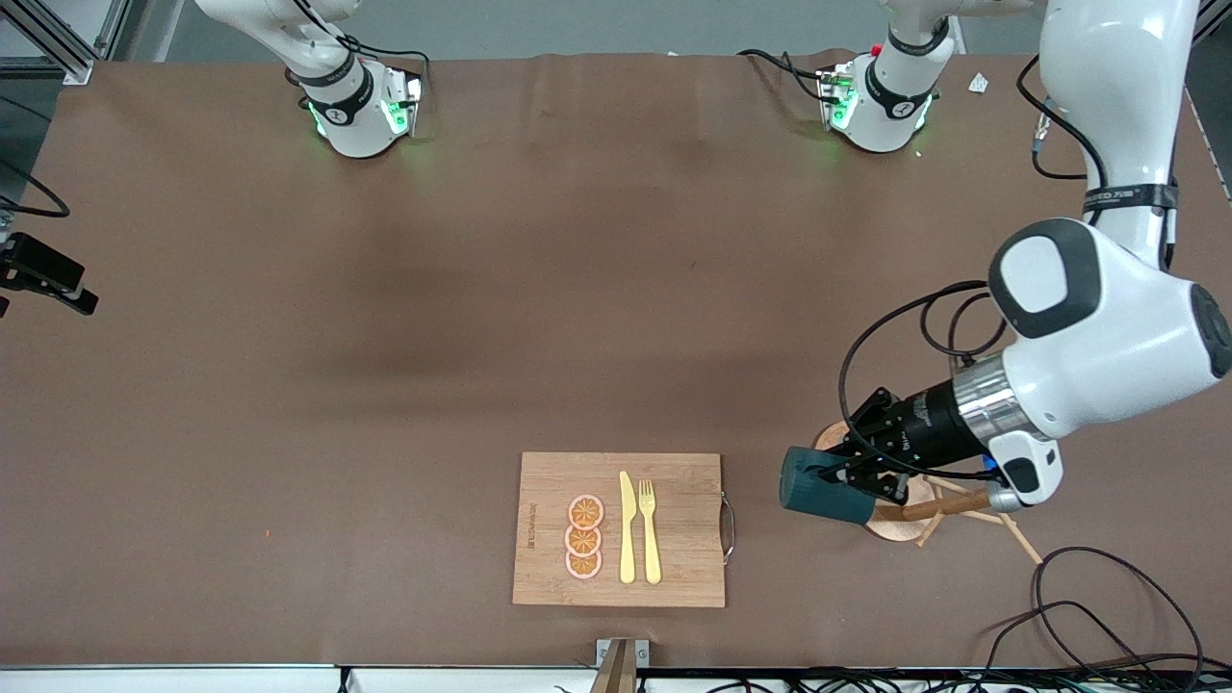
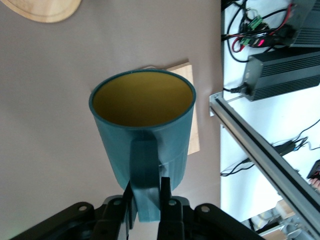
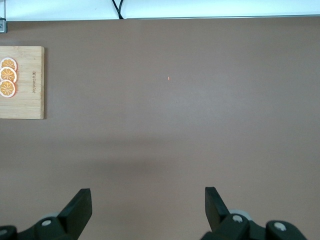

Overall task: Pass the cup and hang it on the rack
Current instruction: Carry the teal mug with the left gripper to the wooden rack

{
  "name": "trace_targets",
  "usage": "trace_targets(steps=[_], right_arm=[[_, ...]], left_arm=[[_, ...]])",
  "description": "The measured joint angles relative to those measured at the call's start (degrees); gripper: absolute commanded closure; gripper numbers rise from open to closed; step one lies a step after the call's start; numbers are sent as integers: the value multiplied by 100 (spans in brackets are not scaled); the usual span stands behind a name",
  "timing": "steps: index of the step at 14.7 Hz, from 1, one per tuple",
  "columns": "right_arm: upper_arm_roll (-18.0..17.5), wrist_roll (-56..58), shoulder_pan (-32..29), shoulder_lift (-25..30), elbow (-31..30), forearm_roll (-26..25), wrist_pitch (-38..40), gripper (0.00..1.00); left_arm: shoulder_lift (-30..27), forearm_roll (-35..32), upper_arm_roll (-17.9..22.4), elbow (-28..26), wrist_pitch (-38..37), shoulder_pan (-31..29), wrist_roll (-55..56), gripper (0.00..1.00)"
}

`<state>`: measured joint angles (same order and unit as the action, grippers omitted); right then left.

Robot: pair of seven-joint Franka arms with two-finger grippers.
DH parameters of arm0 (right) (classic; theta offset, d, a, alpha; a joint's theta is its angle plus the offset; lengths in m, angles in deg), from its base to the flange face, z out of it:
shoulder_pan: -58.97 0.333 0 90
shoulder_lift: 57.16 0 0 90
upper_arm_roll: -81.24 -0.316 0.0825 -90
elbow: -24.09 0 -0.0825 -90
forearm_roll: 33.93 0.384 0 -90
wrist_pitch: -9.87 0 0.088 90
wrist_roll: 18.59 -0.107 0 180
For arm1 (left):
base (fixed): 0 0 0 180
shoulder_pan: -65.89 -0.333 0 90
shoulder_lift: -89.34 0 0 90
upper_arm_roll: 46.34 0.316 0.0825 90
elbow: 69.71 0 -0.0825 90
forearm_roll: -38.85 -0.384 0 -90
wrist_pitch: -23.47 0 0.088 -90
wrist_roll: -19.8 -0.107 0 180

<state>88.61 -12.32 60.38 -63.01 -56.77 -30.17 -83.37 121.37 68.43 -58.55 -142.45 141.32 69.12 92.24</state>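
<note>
Between left gripper (image 2: 148, 202) jaws: cup (image 2: 142, 127) handle, clamped | right gripper (image 3: 148, 212) wide, empty

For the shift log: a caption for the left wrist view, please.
Left gripper shut on the cup handle, above the brown table.

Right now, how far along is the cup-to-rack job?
Done, it seems: the pass. The left gripper has the cup, jaws shut on its handle. The right gripper waits with jaws open over bare table. In hand: the cup is held on its side over the rack, beside the cutting board. Left: hook the handle on a peg and release.
</note>
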Motion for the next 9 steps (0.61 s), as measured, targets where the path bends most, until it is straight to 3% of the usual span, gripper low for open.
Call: trace_targets(steps=[9], right_arm=[[1,0,1,0,0,0,-2,0]], left_arm=[[-1,779,6,-51,-1049,-705,-1485,99]])
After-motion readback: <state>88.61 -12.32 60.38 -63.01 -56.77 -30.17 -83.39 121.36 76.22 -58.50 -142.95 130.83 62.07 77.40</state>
